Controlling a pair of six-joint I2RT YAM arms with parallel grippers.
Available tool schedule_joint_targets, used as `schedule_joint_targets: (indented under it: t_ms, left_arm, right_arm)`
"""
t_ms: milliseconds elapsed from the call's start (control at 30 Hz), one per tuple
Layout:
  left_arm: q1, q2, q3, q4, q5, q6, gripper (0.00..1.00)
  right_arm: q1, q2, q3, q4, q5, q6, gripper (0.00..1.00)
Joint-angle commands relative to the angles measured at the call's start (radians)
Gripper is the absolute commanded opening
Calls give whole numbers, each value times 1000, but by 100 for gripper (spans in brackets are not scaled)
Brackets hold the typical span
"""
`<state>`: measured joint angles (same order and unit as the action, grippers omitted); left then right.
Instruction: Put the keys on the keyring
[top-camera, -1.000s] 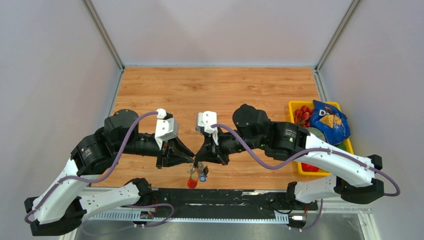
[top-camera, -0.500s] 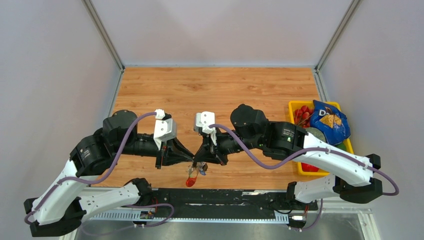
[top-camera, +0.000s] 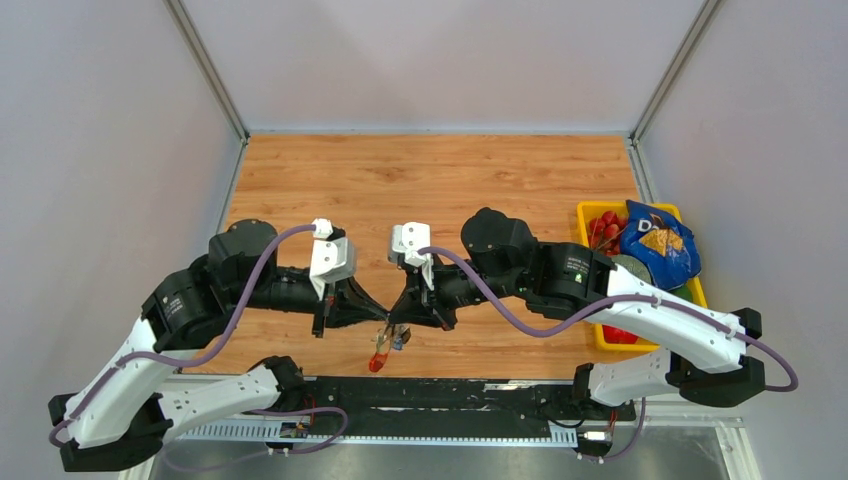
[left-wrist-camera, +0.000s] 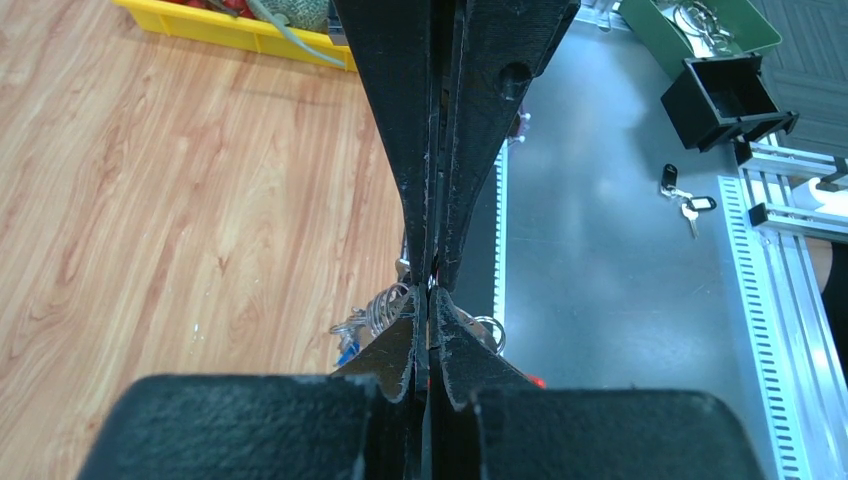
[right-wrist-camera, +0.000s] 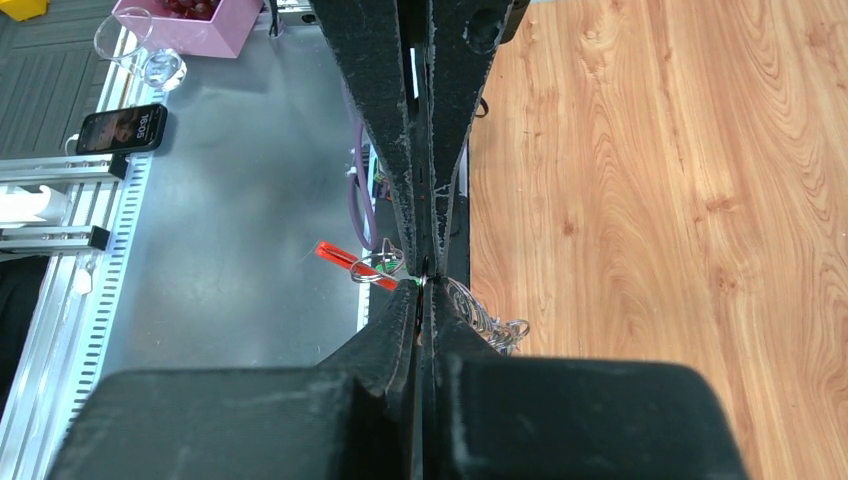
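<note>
Nearest, the red tag (top-camera: 377, 362) of the keyring (top-camera: 386, 342) dangles at six o'clock below the two tool tips, over the near edge of the bench (top-camera: 450, 180). Should either grip slacken, the bunch would likely drop onto the wooden table top there, or the thin ring could twist free if the arms pull apart. Just above, the left tool (top-camera: 385, 322) and right tool (top-camera: 401, 323) meet tip to tip, both with jaws pressed fully together. The right one is apparently pinching the ring wires; whether the left pinches ring or key I cannot tell, as the tips hide it. Well off at three o'clock sits a yellow tray (top-camera: 584, 214).
</note>
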<state>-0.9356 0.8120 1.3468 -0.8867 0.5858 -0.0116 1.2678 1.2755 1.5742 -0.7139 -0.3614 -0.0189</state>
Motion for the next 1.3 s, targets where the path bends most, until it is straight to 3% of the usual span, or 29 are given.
schedule_joint_targets:
  t_ms: [0,233,400,533,767,1267]
  left_arm:
    - [-9,18,-8,47,12,10,0]
    - [-8,-36,-34,163,-29,-19,0]
    - [-9,-87,-58,263,-88,-57,0]
    - [-9,-115,-77,341,-108,-85,0]
    - [-8,-152,-124,542,-147,-146,0]
    - [-9,-268,-327,1031,-197,-284,0]
  right_arm:
    - [-5,-21,48,77,6,14,0]
    - [-5,-61,29,110,50,39,1]
    - [-5,-120,6,136,78,35,29]
    - [-5,-183,-17,173,133,25,38]
    - [-5,-263,-88,276,173,-35,40]
    - [-4,-241,-155,464,27,-324,37]
